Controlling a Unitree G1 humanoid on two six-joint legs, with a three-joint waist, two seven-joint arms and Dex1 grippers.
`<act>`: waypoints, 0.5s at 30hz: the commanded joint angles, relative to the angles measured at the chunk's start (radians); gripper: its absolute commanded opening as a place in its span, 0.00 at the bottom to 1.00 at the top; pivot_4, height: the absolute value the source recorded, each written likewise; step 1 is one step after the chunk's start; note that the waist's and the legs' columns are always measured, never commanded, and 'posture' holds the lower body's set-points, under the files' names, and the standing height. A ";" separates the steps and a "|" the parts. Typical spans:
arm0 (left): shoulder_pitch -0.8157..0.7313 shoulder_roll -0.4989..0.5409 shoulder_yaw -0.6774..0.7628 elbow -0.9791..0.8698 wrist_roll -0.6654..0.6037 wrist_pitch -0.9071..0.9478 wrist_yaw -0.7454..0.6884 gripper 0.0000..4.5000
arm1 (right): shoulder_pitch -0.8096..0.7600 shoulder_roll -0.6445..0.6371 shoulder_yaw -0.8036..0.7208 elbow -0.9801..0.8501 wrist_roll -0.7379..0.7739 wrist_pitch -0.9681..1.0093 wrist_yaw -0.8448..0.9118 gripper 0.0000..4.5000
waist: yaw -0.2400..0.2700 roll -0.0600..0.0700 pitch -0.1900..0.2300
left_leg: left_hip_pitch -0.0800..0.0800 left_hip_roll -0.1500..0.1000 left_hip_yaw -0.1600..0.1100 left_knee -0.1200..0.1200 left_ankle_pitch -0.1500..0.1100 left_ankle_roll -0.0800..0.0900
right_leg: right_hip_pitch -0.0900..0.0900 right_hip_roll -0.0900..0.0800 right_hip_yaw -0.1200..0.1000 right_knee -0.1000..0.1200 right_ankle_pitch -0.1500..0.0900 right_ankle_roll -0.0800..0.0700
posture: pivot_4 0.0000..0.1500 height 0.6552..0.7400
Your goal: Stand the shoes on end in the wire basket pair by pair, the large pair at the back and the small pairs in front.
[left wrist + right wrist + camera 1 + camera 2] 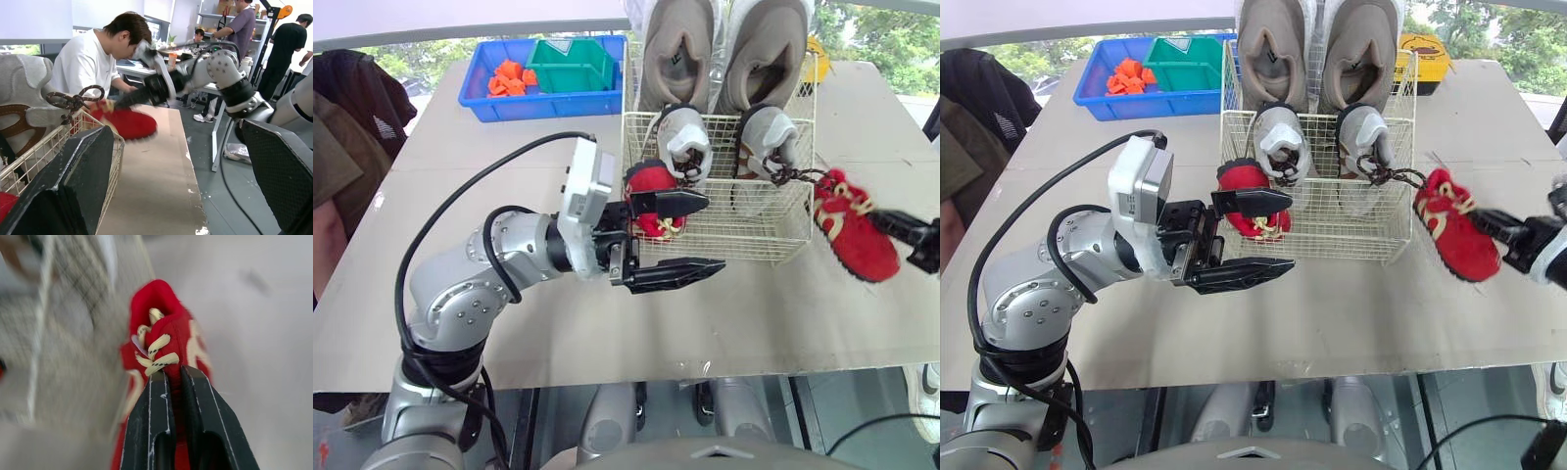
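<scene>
Done: the large tan pair point(680, 49) stands at the back of the wire basket point(783, 257), with the grey pair point(685, 137) in front of it.
First red shoe point(651, 186): in the basket's front-left corner.
Second red shoe point(852, 230): outside, just beside the basket's right wall.
Right gripper point(173, 374): clamped on the second red shoe's laced upper.
Left gripper point(715, 233): spread wide, empty, at the basket's front-left corner.
Left to do: likely only seating the second red shoe beside its mate.

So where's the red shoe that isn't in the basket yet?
In the head views, the red shoe is on the robot's right, pinched in the right gripper just outside the right side of the wire basket.
</scene>
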 commanded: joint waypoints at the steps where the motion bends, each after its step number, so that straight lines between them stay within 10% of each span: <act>1: -0.004 -0.005 0.011 -0.020 -0.001 -0.004 0.010 1.00 | 0.027 -0.024 0.031 -0.019 0.000 -0.053 0.004 0.02 | -0.003 0.000 0.000 | 0.000 0.000 0.000 0.000 0.000 0.000 | 0.000 0.000 0.000 0.000 0.000 0.000 | 1.00 1.00; 10: 0.007 -0.001 0.015 -0.048 -0.004 0.000 0.052 1.00 | 0.198 -0.177 0.178 0.034 -0.037 -0.164 0.155 0.02 | -0.003 0.000 0.000 | 0.001 0.000 0.000 0.001 0.000 0.000 | 0.000 0.000 0.001 0.000 -0.002 0.003 | 1.00 1.00; 15: 0.005 0.009 0.013 -0.051 -0.004 0.006 0.048 1.00 | 0.171 -0.320 0.307 0.144 -0.135 -0.300 0.237 0.54 | -0.002 -0.001 0.000 | 0.001 0.000 0.000 0.001 0.000 0.001 | 0.000 0.001 0.000 0.000 -0.003 0.003 | 1.00 1.00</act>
